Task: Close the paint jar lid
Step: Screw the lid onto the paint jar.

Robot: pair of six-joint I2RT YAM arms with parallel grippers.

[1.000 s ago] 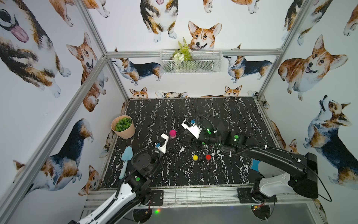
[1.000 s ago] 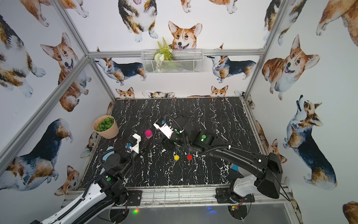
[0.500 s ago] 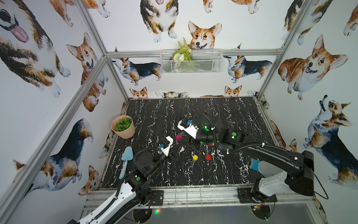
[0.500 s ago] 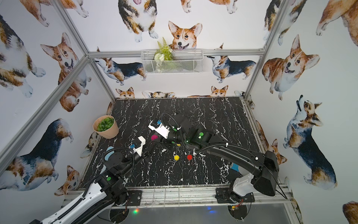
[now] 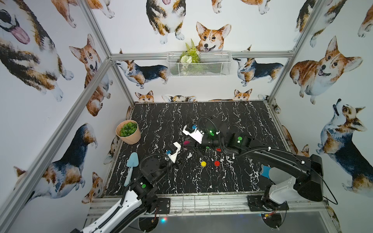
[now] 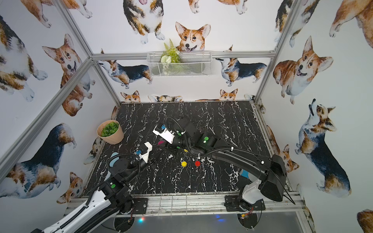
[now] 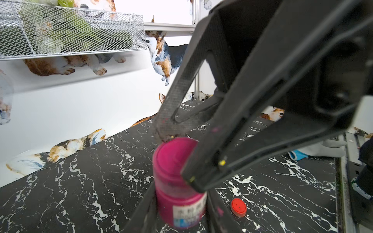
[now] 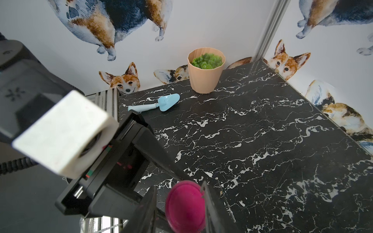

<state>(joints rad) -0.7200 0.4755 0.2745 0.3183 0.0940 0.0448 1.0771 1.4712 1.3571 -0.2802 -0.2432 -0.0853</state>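
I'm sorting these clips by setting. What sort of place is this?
Most likely a dressed-up robot test cell, not a real room: an aluminium frame carries corgi-print walls around a black marble tabletop, and the left arm and right arm are mounted at its front edge.

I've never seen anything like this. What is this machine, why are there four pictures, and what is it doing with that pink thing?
It is two robot arms mounted at the edge of a black marble table, each ending in a two-fingered gripper. Two pictures look down from overhead. The other two come from cameras on the arms' wrists, hence the close-ups. The left gripper is shut on a small pink paint jar, steadying it. The right gripper sits above it, with its fingers either side of the jar's lid. Whether they already pinch it I cannot tell. Also on the table are a potted plant, a blue trowel, a red cap and a yellow cap.
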